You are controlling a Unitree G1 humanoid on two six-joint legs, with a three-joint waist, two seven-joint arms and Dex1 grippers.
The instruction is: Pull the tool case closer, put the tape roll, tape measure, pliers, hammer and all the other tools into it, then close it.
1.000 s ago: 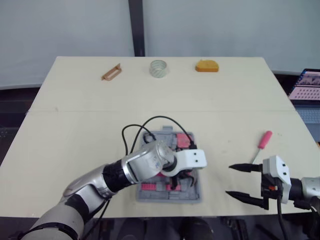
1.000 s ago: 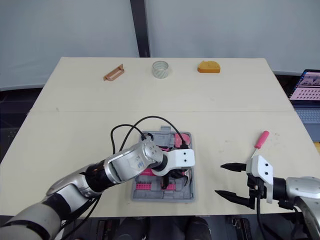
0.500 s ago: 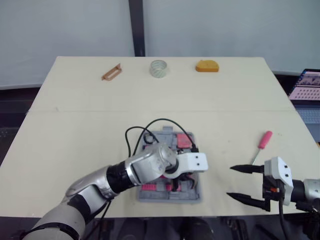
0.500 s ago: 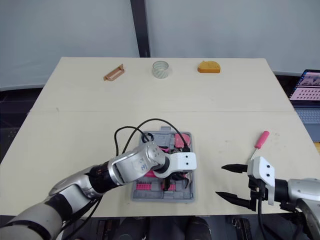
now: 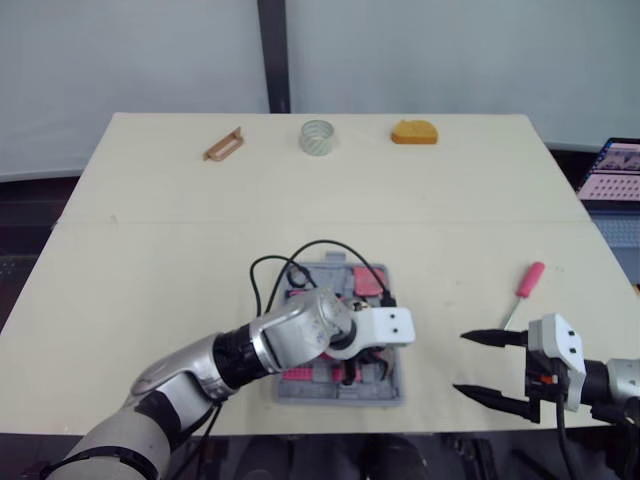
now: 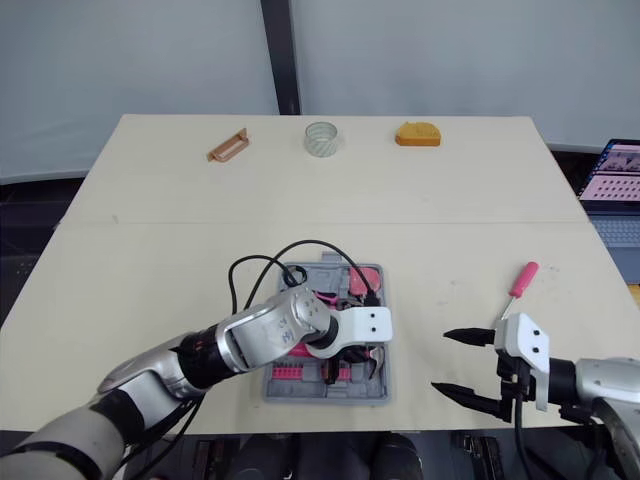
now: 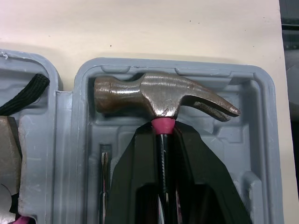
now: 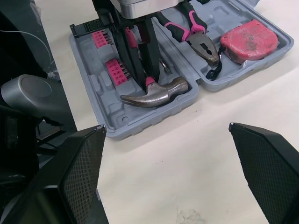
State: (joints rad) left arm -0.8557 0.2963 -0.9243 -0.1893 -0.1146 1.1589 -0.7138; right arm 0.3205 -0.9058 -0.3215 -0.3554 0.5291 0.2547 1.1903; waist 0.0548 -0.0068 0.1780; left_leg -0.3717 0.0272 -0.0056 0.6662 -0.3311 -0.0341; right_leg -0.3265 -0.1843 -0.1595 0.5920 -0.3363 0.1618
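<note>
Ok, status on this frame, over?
Left pincer shut on steel claw hammer, head in open grey plastic case. Right pincer open, clear of case. Pink-handled screwdriver, clear glass on table.

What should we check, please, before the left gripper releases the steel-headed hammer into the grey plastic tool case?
1. Head of the steel-headed hammer lies inside a recess of the grey plastic tool case: ok.
2. The left gripper is clamped on the hammer's handle: ok.
3. The right gripper is open and apart from the case: ok.
4. The pink-handled pliers and red tape measure are in the case: ok.
5. The pink-handled screwdriver is packed: not ok, it lies on the table.
6. The black tape roll is packed: ok, it lies in the case.
</note>
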